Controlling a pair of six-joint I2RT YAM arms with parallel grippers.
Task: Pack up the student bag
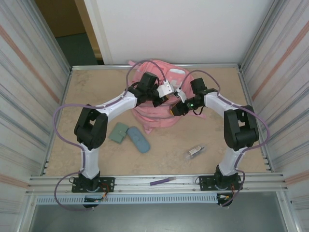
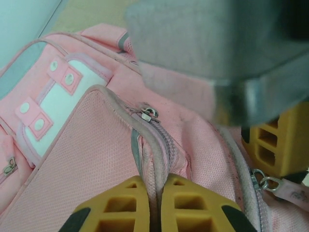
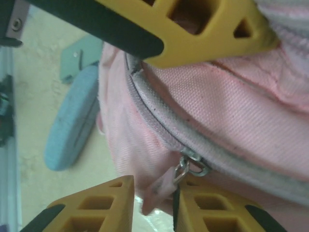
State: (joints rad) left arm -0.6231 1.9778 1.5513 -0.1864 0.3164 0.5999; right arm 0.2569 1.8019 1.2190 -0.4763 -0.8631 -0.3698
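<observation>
The student bag (image 1: 153,117) lies at the 12 o'clock side of the table, between both arms. The left gripper (image 2: 154,191) is clenched on the ridge of fabric along the zipper (image 2: 166,145). The right gripper (image 3: 153,198) has its jaws a little apart, and the pink pull tab (image 3: 161,186) hangs loose between them, not pinched. The risk, I think: if the right arm pulls now, the tab slips out and the zipper does not move. If the left pinch slips, the bag can slide toward the pouch (image 1: 138,139) at 7 o'clock.
</observation>
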